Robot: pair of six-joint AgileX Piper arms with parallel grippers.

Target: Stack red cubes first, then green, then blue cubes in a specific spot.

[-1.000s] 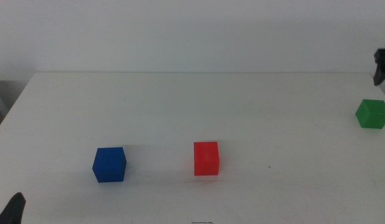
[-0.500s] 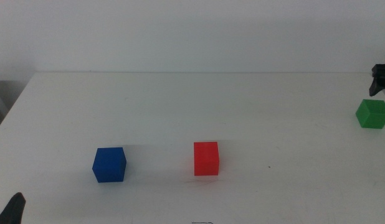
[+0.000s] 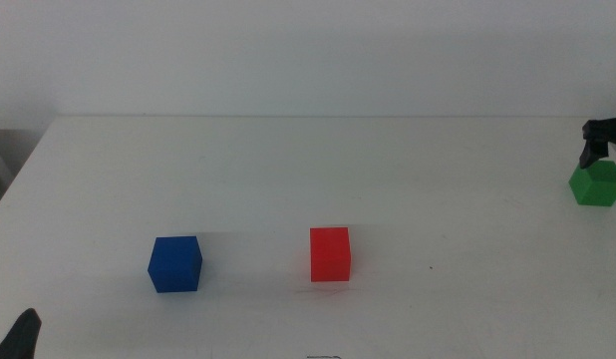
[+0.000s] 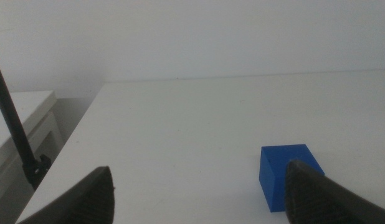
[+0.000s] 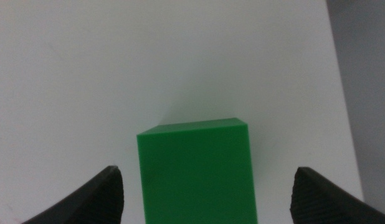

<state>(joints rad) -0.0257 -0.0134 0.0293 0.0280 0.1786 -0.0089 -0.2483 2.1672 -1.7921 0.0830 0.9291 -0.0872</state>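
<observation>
A white table (image 3: 288,170) holds three small cubes. Taking the red cube (image 3: 330,253) as the landmark, it sits near the middle of the front half. The blue cube (image 3: 174,263) rests to its left, well apart and level with it. The green cube (image 3: 597,182) lies far to its right, a little farther back, close to the table's right edge.

The right pincer (image 3: 604,140) hangs just above the green cube. Its wrist camera looks straight down: the two dark jaws stand wide apart, one on each side of the cube (image 5: 194,171), with clear white table showing between each jaw and the cube's sides. Nothing is gripped.

The left pincer (image 3: 19,337) waits far to the red cube's left, at the front corner, jaws apart and empty, with the blue cube (image 4: 289,176) just ahead of it.

The step in hand appears to be taking hold of the green cube. To do it well, the pincer should descend straight, keeping the cube centred between the jaws and its flat sides square to them. It should close only once the jaws reach about mid-height. A skewed or off-centre close would likely twist the cube or nudge it toward the nearby edge.
</observation>
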